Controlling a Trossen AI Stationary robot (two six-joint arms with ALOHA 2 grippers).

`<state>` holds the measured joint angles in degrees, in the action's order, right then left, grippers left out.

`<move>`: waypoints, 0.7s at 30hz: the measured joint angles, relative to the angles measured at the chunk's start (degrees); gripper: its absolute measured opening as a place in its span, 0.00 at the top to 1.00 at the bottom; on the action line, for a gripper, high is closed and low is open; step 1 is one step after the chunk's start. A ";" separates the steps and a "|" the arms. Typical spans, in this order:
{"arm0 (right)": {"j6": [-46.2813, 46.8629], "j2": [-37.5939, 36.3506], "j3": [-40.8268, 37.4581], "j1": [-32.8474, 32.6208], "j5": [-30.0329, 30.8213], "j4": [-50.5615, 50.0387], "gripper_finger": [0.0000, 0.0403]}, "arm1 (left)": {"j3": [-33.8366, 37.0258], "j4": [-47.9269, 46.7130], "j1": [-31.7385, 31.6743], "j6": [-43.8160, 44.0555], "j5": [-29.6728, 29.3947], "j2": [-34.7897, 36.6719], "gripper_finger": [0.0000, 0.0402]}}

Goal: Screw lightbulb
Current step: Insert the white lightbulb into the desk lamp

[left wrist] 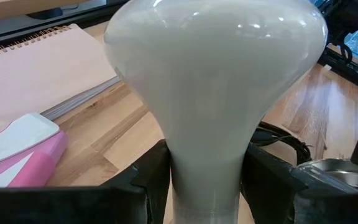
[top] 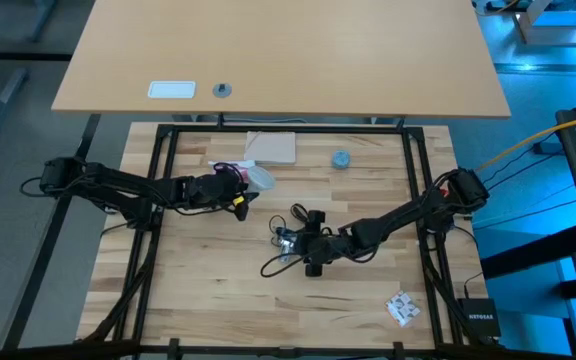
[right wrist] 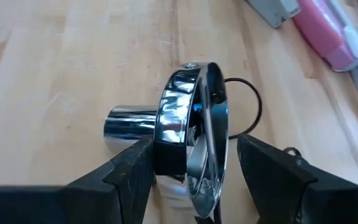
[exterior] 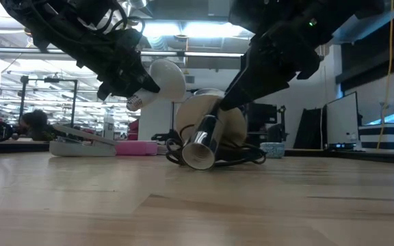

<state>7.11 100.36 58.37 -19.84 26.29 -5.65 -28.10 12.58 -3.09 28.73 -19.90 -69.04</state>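
Currently we have the lightbulb [left wrist: 213,93] clamped at its neck between the left gripper [top: 240,190] fingers [left wrist: 145,180], lifted clear of the table [top: 208,290]; in the low view the grey screw base [exterior: 135,102] points down and sideways, short of the socket.

Our right gripper [top: 290,238] straddles the silvery socket [right wrist: 188,143], which lies on its side on the wood with its black cord [exterior: 248,158] looped behind. The fingers [right wrist: 132,168] sit open on either side of the socket's rim, so we don't read this as a hold yet, though the far side is partly hidden.

Step in hand, by our judgement: bringing bulb to socket, before any threading. The two are near but apart.

Next move, as we see it: line the bulb's base up with the socket's mouth, seat it squarely, then turn the bulb while our right gripper braces the socket. A tilted entry risks cross-threading.

A notebook [left wrist: 36,68] and a pink-and-white object [left wrist: 23,152] lie beyond the bulb.
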 joint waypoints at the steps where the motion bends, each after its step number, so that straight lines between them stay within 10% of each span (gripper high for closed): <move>1: -0.02 0.00 0.00 0.00 0.36 -0.02 0.42 | 0.00 0.02 0.00 0.00 0.00 0.00 0.61; 14: 0.07 0.00 0.00 0.11 -0.31 -0.04 0.43 | 0.00 0.00 0.00 0.00 0.00 0.00 0.61; 21: 0.07 0.00 -0.02 0.11 -1.42 -0.04 0.60 | 0.00 0.01 0.00 0.00 0.02 0.00 0.61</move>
<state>7.18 100.36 58.35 -19.73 24.86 -5.69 -28.10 12.59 -3.09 28.73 -19.88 -69.04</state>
